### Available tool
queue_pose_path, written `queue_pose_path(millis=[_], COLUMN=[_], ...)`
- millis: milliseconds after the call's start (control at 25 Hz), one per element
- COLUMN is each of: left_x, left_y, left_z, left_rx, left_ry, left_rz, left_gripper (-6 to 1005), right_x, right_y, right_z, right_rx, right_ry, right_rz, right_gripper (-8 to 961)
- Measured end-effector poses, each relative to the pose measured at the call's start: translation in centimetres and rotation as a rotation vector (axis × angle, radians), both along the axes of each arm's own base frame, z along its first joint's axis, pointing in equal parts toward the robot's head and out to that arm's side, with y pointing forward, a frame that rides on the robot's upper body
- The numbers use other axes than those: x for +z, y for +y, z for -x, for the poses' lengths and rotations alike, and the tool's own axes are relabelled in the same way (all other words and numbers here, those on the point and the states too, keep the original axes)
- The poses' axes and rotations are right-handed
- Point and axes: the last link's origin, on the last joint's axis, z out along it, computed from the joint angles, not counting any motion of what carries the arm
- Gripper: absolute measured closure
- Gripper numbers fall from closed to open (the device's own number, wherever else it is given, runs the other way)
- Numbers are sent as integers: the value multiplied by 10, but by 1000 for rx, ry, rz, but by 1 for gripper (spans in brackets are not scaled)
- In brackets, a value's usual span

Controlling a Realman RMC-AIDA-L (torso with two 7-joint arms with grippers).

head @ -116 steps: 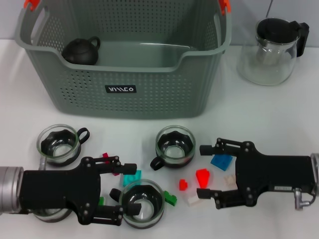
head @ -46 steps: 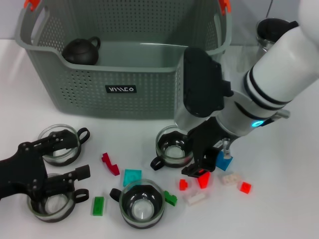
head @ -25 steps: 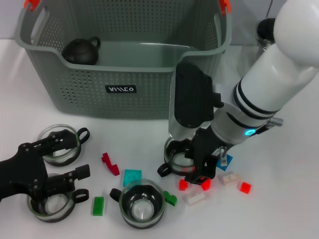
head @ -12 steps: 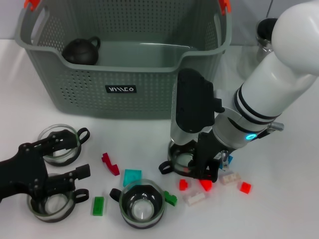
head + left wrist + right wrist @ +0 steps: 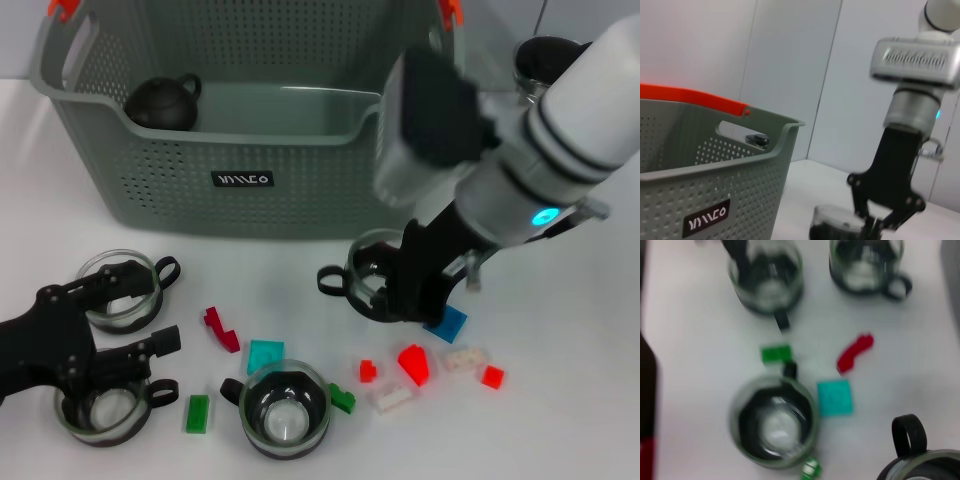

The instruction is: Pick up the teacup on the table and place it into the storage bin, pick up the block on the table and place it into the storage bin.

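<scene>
My right gripper (image 5: 398,288) is shut on a glass teacup (image 5: 366,270) by its rim and holds it above the table, just in front of the storage bin (image 5: 250,180). The left wrist view shows the same teacup (image 5: 836,226) hanging under the right gripper (image 5: 881,221) beside the bin (image 5: 715,200). In the right wrist view the held teacup (image 5: 920,471) shows only its rim and black handle. Several blocks lie below, among them a blue block (image 5: 445,322), a red block (image 5: 413,362) and a teal block (image 5: 265,355). My left gripper (image 5: 118,322) rests open at the lower left.
Three more teacups stand on the table: left (image 5: 118,288), lower left (image 5: 100,415) and front centre (image 5: 285,410). A black teapot (image 5: 162,102) sits inside the bin. A glass jug (image 5: 540,62) stands at the back right, partly behind my right arm.
My right gripper has risen with the teacup, lifting it off the table and toward the bin's front wall. The left arm has moved to the left.
</scene>
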Motion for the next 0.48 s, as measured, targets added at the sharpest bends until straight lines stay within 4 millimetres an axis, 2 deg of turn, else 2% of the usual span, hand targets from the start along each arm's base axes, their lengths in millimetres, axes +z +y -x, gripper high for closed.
queue_pose_path(millis=[120,320,480], left_x=[1,2,2], left_y=[0,0,2], left_z=[1,1,3], left_rx=[5,10,21], left_ry=[-2,-2,5], left_rz=[-7,-14,-18], left_gripper=[203,204,204], right_x=[25,65,79], right_y=[0,10,9], right_z=[8,18,21], right_rx=[-67,-182,-201], right_ry=[85,265,342], right_rz=[25,-1,14], right_gripper=[897,898,897])
